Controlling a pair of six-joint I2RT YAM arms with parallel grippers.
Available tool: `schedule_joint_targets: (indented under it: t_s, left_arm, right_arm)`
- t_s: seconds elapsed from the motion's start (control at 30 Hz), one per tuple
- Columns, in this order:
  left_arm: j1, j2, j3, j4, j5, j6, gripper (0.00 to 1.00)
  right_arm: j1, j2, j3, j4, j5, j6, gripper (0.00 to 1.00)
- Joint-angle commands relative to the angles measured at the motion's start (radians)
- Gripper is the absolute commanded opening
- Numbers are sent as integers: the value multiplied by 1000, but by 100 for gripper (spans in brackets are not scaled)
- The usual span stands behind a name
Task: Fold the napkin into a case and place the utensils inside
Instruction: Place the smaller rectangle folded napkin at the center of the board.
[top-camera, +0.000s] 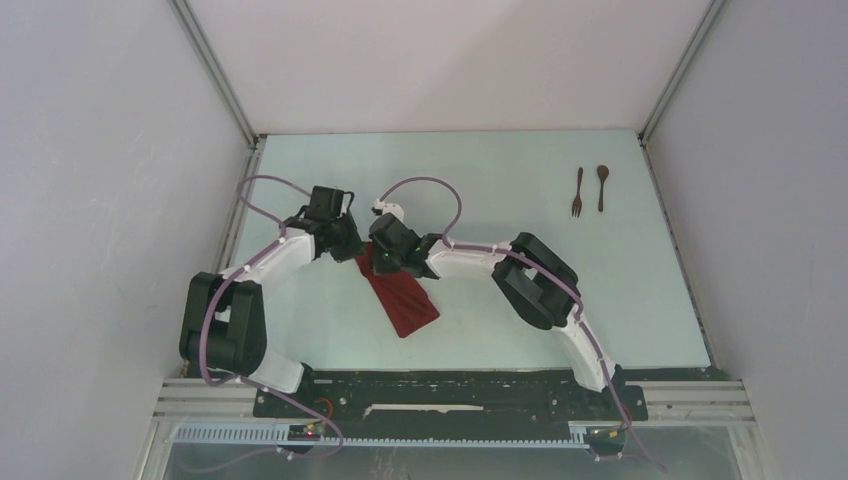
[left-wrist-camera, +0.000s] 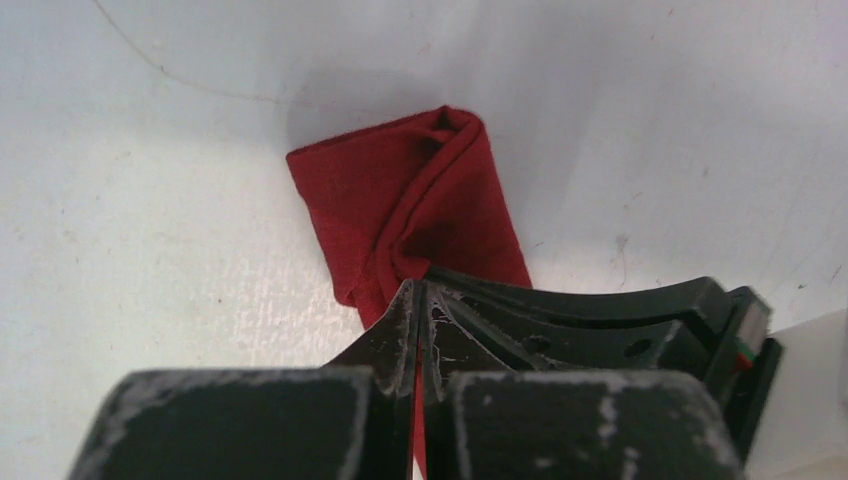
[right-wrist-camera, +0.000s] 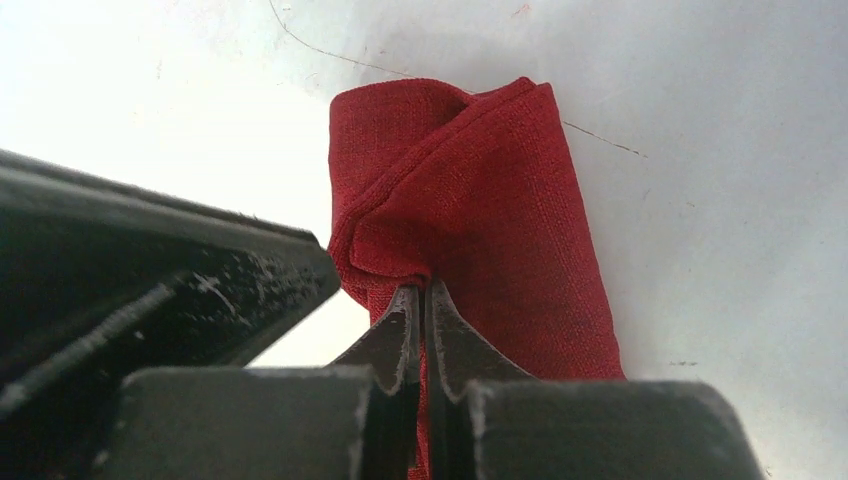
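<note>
Both arms reach in over the middle of the surface (top-camera: 520, 190), and the two hands meet at the far end of the napkin (top-camera: 405, 300). The cloth is folded to a narrow dark red oblong, lying at a slant from the hands down toward the near right, its near end loose and flat. The left hand (left-wrist-camera: 418, 290) has its fingers pressed together with nothing caught between them, above the red cloth. From its own wrist view the right hand (right-wrist-camera: 420, 295) shows its tips together too, but clamped on the fabric just beside the left one. The cloth rises in a soft ridge toward the right hand's tips, and its long edges curl inward at the far end. The two hands are crowded there, nearly touching each other. Off to the right there's a broad stretch of bare surface, and well apart, near the far right corner, lie the fork (top-camera: 578, 192) and the spoon (top-camera: 602, 187), side by side, parallel, not touching, close to the right edge of the surface
</note>
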Motion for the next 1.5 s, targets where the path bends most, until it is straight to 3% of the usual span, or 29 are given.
schedule_joint_targets:
  t_s: [0.0,0.1,0.2,0.27,0.33,0.4,0.47,0.53,0.67,0.83,1.2,1.47]
  left_arm:
    - [5,-44,-37,16,12,4,0]
    - [12,-20,-2,-54,-57,17,0]
    - [11,-15,32,-111,-145,52,39]
    - [11,-12,53,-126,-149,75,47]
    - [7,13,100,-162,-139,97,49]
    - [3,92,186,-241,-124,128,47]
    - [3,168,272,-317,-104,161,37]
    - [-1,211,312,-336,-36,191,35]
    - [-39,222,315,-324,-30,204,38]
    - [-81,312,374,-372,-57,229,25]
    - [-95,318,349,-346,-103,223,26]
    - [-95,333,353,-346,-123,210,15]
  right_arm:
    - [-1,16,61,-114,46,-75,0]
    - [-35,-22,-21,-48,-31,-27,0]
    - [-70,-82,-139,44,-118,38,0]
    - [-72,-97,-154,75,-131,37,0]
    - [-69,-93,-138,63,-138,30,0]
    - [-65,-92,-132,62,-134,29,0]
    - [-60,-95,-134,62,-127,30,0]
    - [-55,-96,-129,62,-121,23,0]
    - [-55,-102,-118,63,-121,22,0]
    - [-55,-112,-127,65,-122,21,0]
    - [-55,-120,-140,77,-126,25,0]
    - [-55,-122,-143,79,-125,24,0]
